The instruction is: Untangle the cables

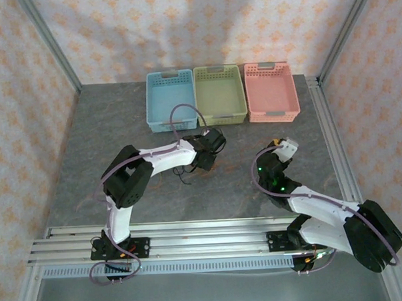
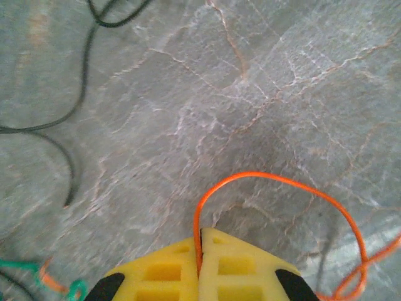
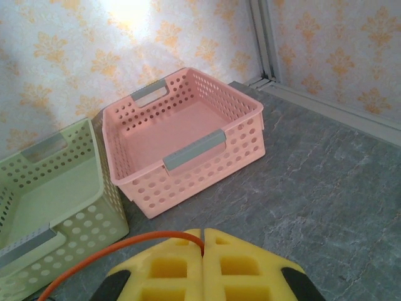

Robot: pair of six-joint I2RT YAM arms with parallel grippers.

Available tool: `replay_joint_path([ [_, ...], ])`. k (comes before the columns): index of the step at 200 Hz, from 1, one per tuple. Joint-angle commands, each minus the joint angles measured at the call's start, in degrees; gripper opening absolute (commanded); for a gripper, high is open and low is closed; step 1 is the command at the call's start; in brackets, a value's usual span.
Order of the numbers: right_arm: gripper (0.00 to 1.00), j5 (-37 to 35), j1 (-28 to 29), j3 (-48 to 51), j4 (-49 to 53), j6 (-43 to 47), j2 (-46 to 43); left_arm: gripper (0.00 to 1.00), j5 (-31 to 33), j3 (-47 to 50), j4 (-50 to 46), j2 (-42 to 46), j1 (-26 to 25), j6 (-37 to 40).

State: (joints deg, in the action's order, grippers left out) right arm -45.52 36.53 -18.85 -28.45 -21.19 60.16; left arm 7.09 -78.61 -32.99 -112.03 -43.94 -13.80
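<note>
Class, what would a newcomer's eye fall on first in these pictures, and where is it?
A blue basket, green basket and pink basket line the far edge of the table. Nearer, the left gripper and right gripper each pinch an orange cable. Black cables curl beside the left one.

Blue basket (image 1: 169, 98), green basket (image 1: 218, 95), pink basket (image 1: 270, 91) side by side on grey marbled table (image 1: 106, 128)

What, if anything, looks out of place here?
Only the wires look untidy. A black wire snakes loose across the table, with green wire bunched nearby. The left end effector and right end effector each pinch orange wire. The pink basket sits upright, empty.
</note>
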Motion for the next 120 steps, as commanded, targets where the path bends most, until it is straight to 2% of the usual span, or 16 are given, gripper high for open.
replay_joint_path([
  [1, 0.0, -2.4, -0.4, -1.1, 0.6, 1.1, 0.3, 0.0, 4.4, -2.9, -5.6, 8.1, -1.9, -1.2],
  [32, 0.0, -3.0, -0.7, -1.7, 0.8, 0.8, 2.3, 0.0, 12.3, -3.6, -11.7, 15.2, -6.6, -1.0],
  [64, 0.0, -3.9, -1.2, -1.2, 1.9, 0.4, 0.8, 0.0, 18.3, 2.7, -13.4, 24.0, -6.2, -3.5],
  [99, 0.0, -3.6, -1.8, -1.2, 2.9, -1.0, 1.0, 0.0, 15.8, 12.7, -10.6, 32.8, -1.8, -6.2],
  [120, 0.0, -3.7, -2.0, -1.6, 3.1, -1.3, 2.2, 0.0, 9.2, 21.4, -5.6, 37.0, 5.4, -10.2],
])
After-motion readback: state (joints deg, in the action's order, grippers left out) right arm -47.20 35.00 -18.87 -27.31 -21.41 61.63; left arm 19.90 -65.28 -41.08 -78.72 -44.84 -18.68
